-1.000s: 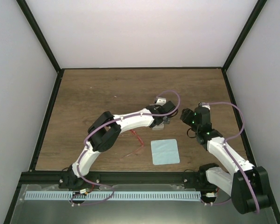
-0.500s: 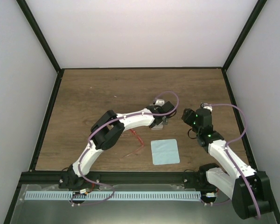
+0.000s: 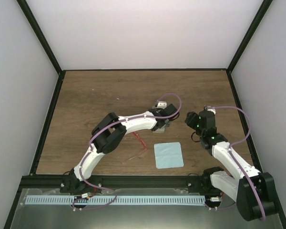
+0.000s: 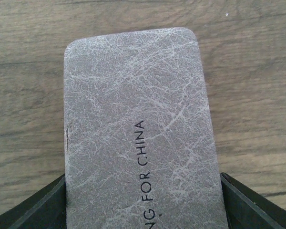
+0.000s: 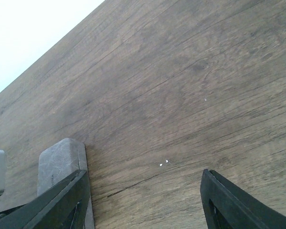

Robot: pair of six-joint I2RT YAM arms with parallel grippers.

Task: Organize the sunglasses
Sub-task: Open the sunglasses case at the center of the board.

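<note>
The red-framed sunglasses (image 3: 141, 143) lie on the table just left of the pale blue cloth (image 3: 168, 154), under my left forearm. My left gripper (image 3: 164, 121) is at mid-table. In the left wrist view the left gripper (image 4: 143, 195) has a finger against each long side of the closed grey case (image 4: 136, 119), which lies flat on the wood. My right gripper (image 3: 188, 118) is open and empty just right of the case. In the right wrist view the right gripper (image 5: 143, 195) has the case's end (image 5: 62, 160) beside its left finger.
The wooden table (image 3: 100, 95) is walled by white panels with black frame posts (image 3: 40, 40). My left arm (image 3: 128, 125) arches over the sunglasses. A black rail (image 3: 143, 181) runs along the near edge.
My left gripper has shifted slightly left and back at the case. The right gripper has edged slightly left. The sunglasses and cloth have not moved.
</note>
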